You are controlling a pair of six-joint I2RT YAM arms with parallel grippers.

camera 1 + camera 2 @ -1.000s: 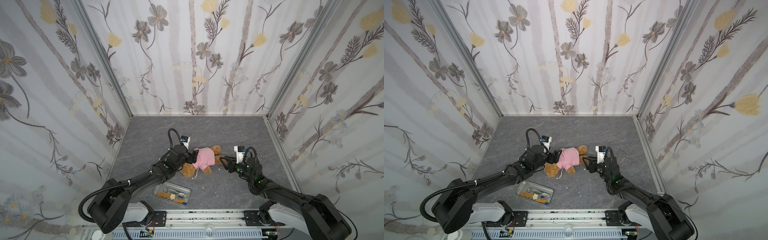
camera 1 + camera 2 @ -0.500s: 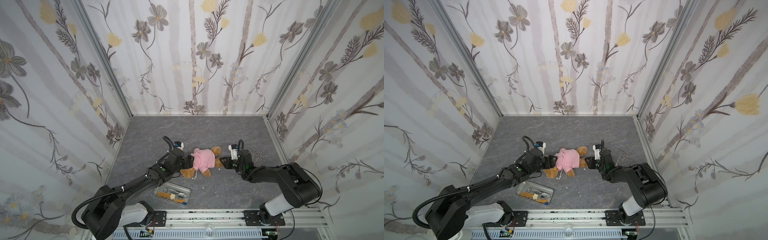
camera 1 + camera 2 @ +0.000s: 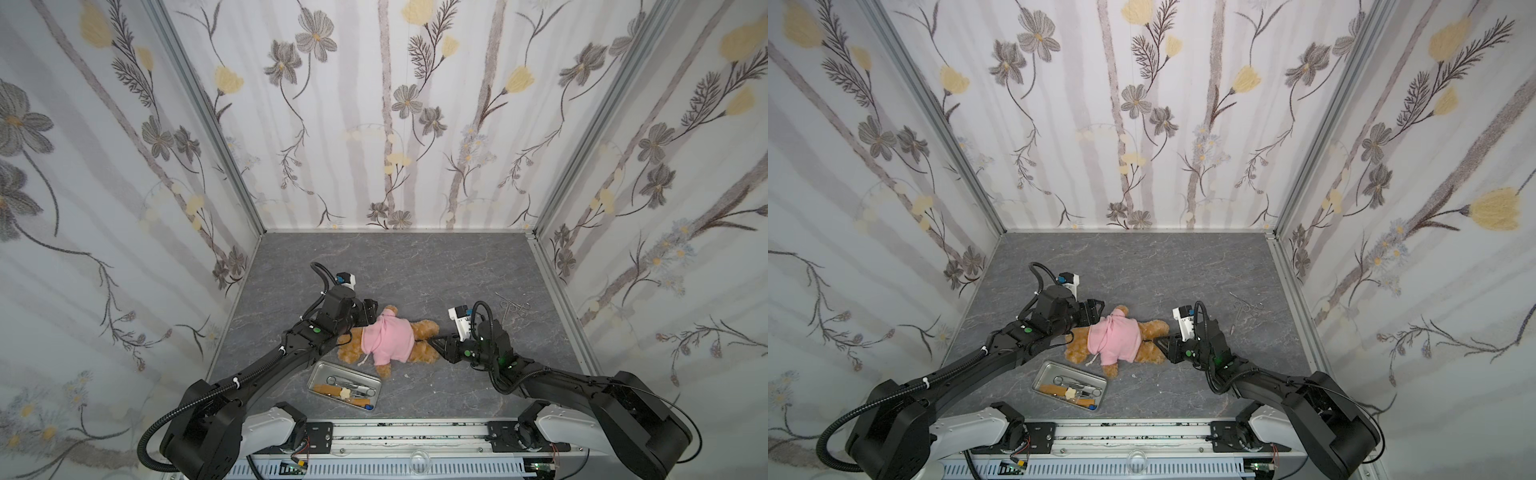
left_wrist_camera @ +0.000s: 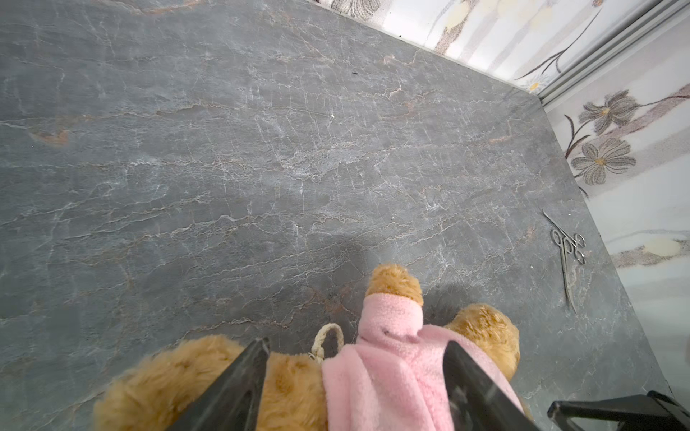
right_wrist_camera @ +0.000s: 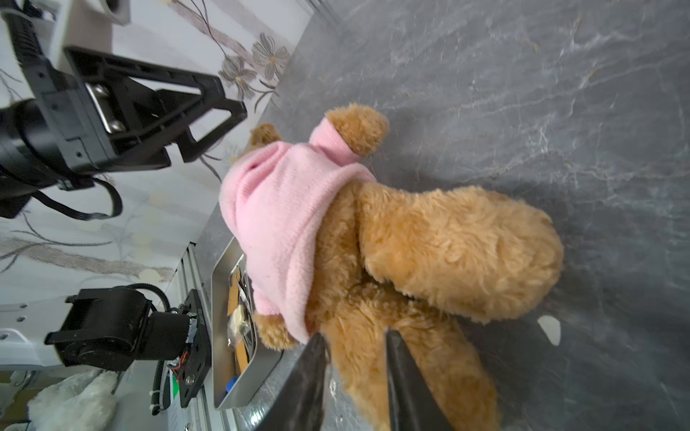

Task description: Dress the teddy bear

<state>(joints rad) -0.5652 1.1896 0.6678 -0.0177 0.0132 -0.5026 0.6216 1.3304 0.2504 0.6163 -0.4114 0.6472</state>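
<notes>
The teddy bear (image 3: 423, 329) (image 3: 1152, 328) lies on the grey table, head to the left and legs to the right. A pink shirt (image 3: 386, 338) (image 3: 1117, 338) covers its torso and both arms. My left gripper (image 3: 374, 312) (image 3: 1098, 311) (image 4: 356, 343) is open at the head end, its jaws wide over the bear's head (image 4: 209, 373) and the shirt (image 4: 392, 365). My right gripper (image 3: 430, 340) (image 3: 1156, 341) (image 5: 354, 336) sits at the legs (image 5: 448, 253) just past the shirt hem (image 5: 280, 209). Its jaws stand narrowly apart with leg fur in the gap.
A metal tray (image 3: 324, 376) (image 3: 1047, 376) of small tools lies just in front of the bear, close to the table's front edge. Steel scissors (image 3: 513, 309) (image 4: 567, 250) lie at the right, near the wall. Flowered walls enclose the table on three sides.
The bear in its shirt has shifted a little left and toward the front edge. My right gripper moved with it at the legs. My left gripper drew back slightly.
</notes>
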